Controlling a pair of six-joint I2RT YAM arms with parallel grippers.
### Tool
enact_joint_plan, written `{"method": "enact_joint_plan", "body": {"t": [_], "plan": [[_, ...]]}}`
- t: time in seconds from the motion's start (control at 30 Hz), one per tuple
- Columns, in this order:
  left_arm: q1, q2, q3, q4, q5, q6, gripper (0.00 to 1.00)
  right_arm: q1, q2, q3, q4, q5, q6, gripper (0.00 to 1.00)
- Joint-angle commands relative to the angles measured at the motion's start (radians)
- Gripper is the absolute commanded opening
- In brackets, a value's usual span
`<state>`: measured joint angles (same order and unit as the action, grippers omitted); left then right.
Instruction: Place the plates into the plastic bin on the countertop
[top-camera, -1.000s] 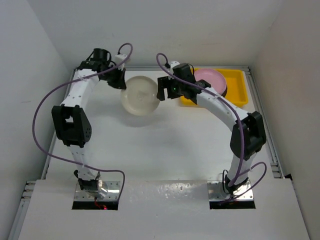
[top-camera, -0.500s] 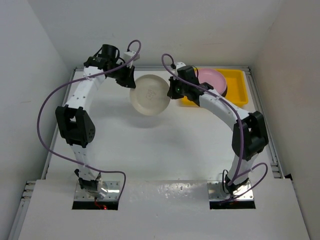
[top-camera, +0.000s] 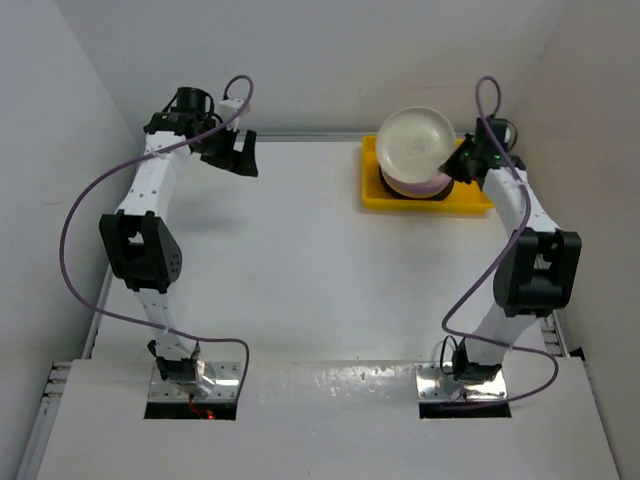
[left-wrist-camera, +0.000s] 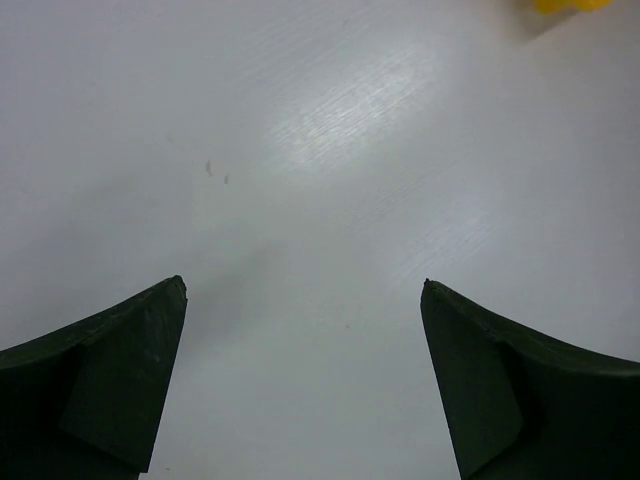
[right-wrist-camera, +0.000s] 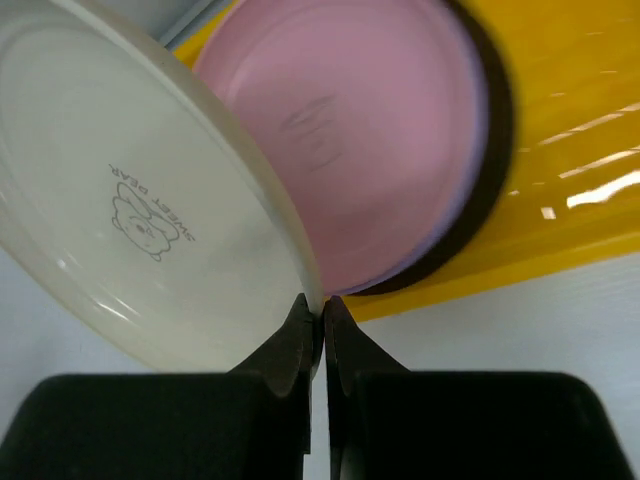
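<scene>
One cream-white plate (top-camera: 415, 140) gripped by right pincer (right-wrist-camera: 322, 305), tilted over pink plate (right-wrist-camera: 370, 130) in yellow bin (top-camera: 478, 202), left pincer (left-wrist-camera: 305, 290) wide, well left of bin, bear print (right-wrist-camera: 150, 215) in wrist view only

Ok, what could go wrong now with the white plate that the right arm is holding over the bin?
1. The right gripper pinches the cream plate only at a thin bit of its rim, and the plate hangs tilted, so it may slip or swing out.
2. Released at this tilt, it could land edge-first on the pink plate in the yellow bin and slide off the stack.
</scene>
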<state>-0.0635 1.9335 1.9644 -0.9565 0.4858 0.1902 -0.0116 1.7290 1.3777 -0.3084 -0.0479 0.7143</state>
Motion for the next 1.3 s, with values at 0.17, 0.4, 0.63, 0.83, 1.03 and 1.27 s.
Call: {"method": "enact_joint_plan", "body": {"t": [0.17, 0.4, 0.63, 0.83, 1.03, 1.27], "plan": [[0.034, -0.031, -0.022, 0.010, -0.001, -0.008, 1.00, -0.119, 0.131, 0.144, -0.121, -0.006, 0.122, 0.03], [0.044, -0.031, -0.042, 0.010, 0.057, 0.003, 1.00, -0.148, 0.266, 0.234, -0.070, -0.043, 0.122, 0.37], [0.064, -0.031, -0.052, 0.010, 0.080, 0.012, 1.00, -0.142, 0.311, 0.319, -0.233, 0.031, -0.001, 0.71], [0.064, -0.042, -0.052, 0.010, 0.051, 0.012, 1.00, -0.137, 0.028, 0.147, -0.213, 0.164, -0.125, 0.80], [0.064, -0.122, -0.146, 0.010, -0.076, 0.061, 1.00, -0.142, -0.438, -0.236, -0.182, 0.279, -0.185, 1.00], [0.024, -0.316, -0.428, 0.102, -0.161, 0.106, 1.00, -0.137, -0.978, -0.704, -0.366, 0.254, 0.032, 1.00]]}}
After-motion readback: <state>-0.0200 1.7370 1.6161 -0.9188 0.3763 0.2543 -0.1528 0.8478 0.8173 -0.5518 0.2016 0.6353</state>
